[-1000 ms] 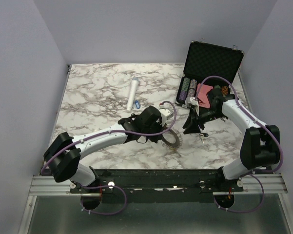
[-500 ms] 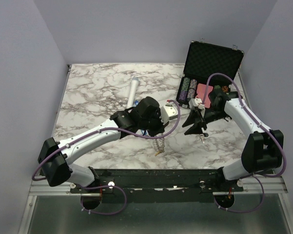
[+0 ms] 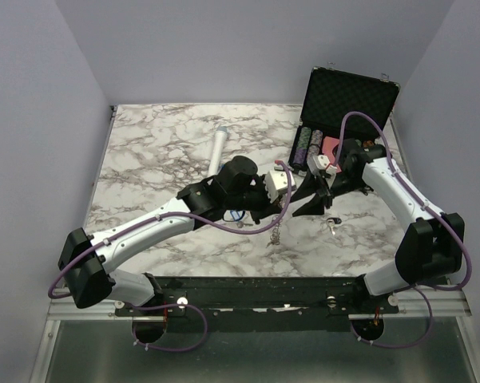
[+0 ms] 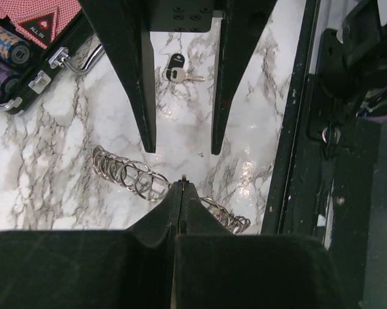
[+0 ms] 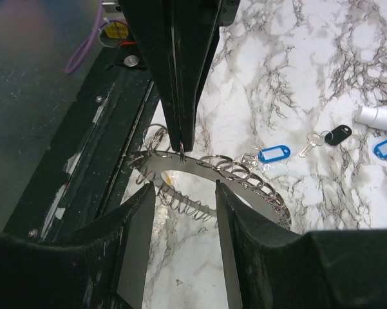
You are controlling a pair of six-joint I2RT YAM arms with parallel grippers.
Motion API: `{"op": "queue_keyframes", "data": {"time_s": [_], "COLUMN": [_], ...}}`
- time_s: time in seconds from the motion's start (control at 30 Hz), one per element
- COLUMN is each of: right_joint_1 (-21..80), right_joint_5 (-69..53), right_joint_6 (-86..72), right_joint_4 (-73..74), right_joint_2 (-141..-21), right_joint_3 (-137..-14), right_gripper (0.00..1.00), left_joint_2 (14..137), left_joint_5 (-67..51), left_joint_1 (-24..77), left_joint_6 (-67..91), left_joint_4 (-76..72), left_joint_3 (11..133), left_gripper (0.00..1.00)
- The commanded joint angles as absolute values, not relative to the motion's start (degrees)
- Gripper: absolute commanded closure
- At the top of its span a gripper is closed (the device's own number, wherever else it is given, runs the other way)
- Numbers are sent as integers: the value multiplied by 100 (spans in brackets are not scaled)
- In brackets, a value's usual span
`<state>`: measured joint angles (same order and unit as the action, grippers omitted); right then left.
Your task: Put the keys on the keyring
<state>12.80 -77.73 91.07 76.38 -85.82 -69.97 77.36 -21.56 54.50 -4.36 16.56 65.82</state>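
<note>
The left gripper (image 5: 180,147) is clamped shut on the rim of the large flat grey metal keyring (image 5: 203,168), holding it raised over the near part of the white marble table (image 3: 144,167). The right gripper (image 5: 185,187) faces it, jaws partly open and empty, close to the ring but apart from it.

No key appears threaded — a blue-tagged key (image 5: 273,154), a black-tagged key (image 5: 331,136) and a second blue tag (image 5: 386,147) lie on the table. A second black-tagged key (image 4: 176,64) lies apart. Assessment: the ring is presented, and all the threading is still to do.
</note>
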Motion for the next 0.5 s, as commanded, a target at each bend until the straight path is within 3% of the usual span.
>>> {"op": "queue_keyframes", "data": {"time_s": [0.0,0.47], "right_joint_1": [1327,1573], "right_joint_5": [-8059,-8059], "right_joint_6": [9080,8332], "right_joint_4": [8104,7550], "right_joint_2": [-8429,-8429], "right_joint_3": [-6820,-6574], "right_gripper": [50,53], "left_joint_2": [7673,7620], "left_joint_5": [-2277,-1952], "left_joint_1": [5467,5502], "left_joint_6": [412,1133], "left_joint_4": [519,-255], "left_joint_3": [6249,5669], "left_gripper": [100,100]}}
